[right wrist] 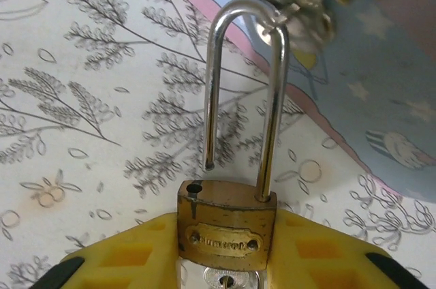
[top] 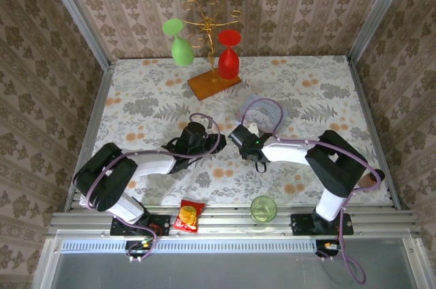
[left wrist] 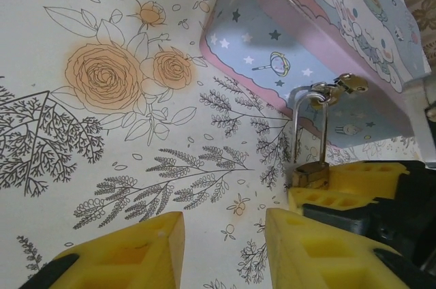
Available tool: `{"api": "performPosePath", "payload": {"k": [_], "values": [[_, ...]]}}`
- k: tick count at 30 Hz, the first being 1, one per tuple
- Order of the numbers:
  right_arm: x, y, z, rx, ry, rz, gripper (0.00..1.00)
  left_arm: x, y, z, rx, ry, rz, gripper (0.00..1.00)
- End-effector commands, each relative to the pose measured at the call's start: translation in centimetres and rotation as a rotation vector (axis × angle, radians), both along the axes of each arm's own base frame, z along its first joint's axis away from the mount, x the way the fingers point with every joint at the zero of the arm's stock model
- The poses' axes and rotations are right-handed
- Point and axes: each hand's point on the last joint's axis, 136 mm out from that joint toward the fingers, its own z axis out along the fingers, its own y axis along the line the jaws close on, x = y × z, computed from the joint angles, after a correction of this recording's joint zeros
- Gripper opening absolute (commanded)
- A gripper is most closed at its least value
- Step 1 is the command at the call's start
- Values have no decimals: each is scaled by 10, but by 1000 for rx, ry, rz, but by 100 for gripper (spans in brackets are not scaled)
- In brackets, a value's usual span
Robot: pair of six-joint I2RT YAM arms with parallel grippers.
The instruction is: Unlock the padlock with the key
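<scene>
Right pincer is pinching the brass body of the padlock from both sides, just beside the pale-blue tin. One leg of the shackle stands out of its hole, so I judge the lock is already open. Its bend hangs in the clasp of the tin. What may be the key, a silvery bit, sits under the body on the side away from the tin; I cannot tell for sure. Left pincer is spread with nothing between, over the tabletop near the tin. Little seems left, perhaps only unhooking the shackle.
</scene>
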Motion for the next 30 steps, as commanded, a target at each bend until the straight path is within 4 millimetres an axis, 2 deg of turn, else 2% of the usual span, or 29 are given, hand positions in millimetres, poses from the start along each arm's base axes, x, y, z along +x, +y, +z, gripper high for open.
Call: {"api": "performPosePath", "payload": {"k": [1, 3, 6, 8, 12, 14, 16, 20, 25, 30], "values": [[-4, -7, 6, 60, -15, -6, 22, 1, -4, 6, -9, -15, -16, 37], [-6, -2, 5, 137, -19, 18, 17, 3, -5, 7, -10, -19, -17, 37], [-8, 5, 6, 267, 4, 52, 23, 3, -8, 7, -16, -17, -22, 37], [-7, 11, 7, 435, 30, 55, 21, 3, -10, 6, -21, -15, -28, 37], [-9, 4, 14, 606, 29, 48, 21, 3, -11, 7, -17, -22, -35, 37], [-11, 3, 19, 660, 32, 78, 25, 3, -13, 9, -3, -35, -44, 37], [-14, 5, 23, 732, 45, 99, 24, 4, -16, 12, 12, -47, -58, 37], [-18, 4, 24, 857, 64, 109, 27, 8, -25, 20, 17, -76, -90, 37], [-23, 6, 30, 977, 55, 151, 27, 3, -64, 40, -70, -132, -228, 39], [-24, 10, 40, 1054, 36, 207, 25, -10, -97, 29, -174, -85, -294, 40]]}}
